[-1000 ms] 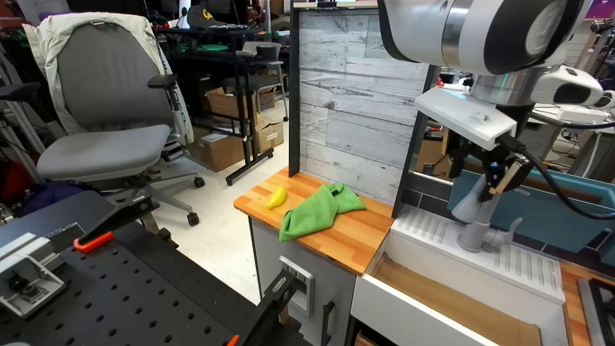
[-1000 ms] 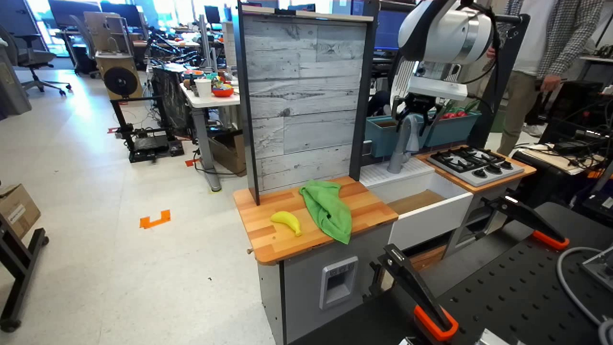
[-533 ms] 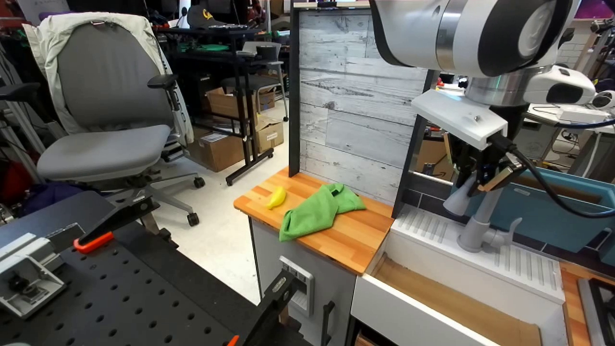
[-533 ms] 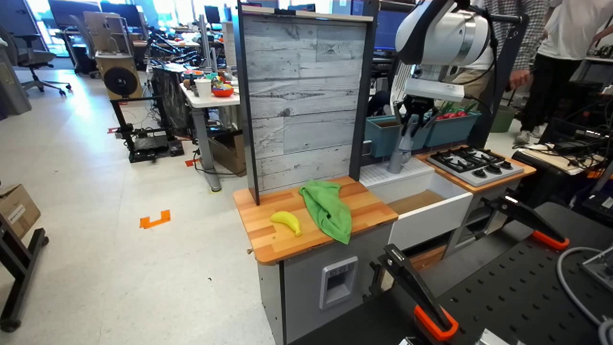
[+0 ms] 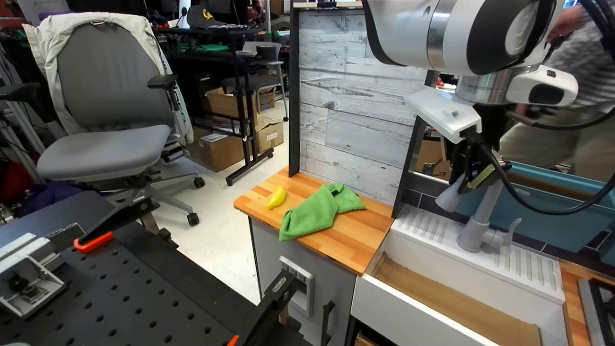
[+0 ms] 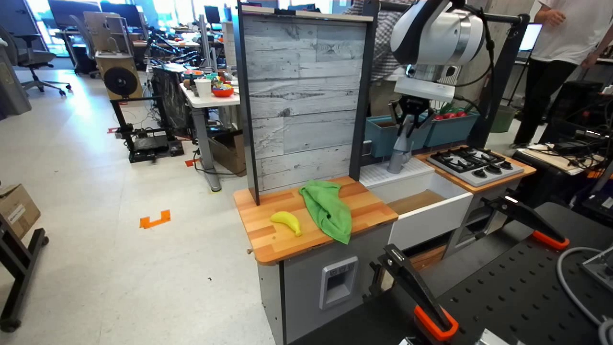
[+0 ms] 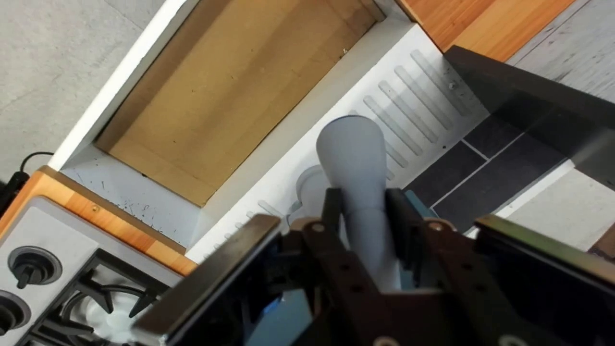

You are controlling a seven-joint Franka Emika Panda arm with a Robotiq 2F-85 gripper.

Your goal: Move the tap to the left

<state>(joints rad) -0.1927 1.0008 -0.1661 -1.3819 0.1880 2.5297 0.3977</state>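
Tap [image 5: 485,206], spout [image 7: 354,163] toward twelve o'clock in the wrist view, clasped by the gripper [image 7: 364,204]; we expect it stiff, smooth, light to swing, best held mid-spout.

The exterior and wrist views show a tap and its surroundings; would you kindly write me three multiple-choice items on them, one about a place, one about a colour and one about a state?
1. Where does the banana lie?
A. In the sink
B. On the stove
C. On the wooden counter

2. What colour is the cloth?
A. Green
B. Red
C. White

3. How does the gripper stand to the tap?
A. Wide open, well above it
B. Closed on its spout
C. Shut on nothing, beside it

Right letters:
1: C, since both exterior views show it resting there beside the cloth.
2: A, since the fabric is green in both exterior views.
3: B, since in the wrist view the fingers lie against both sides of the spout.
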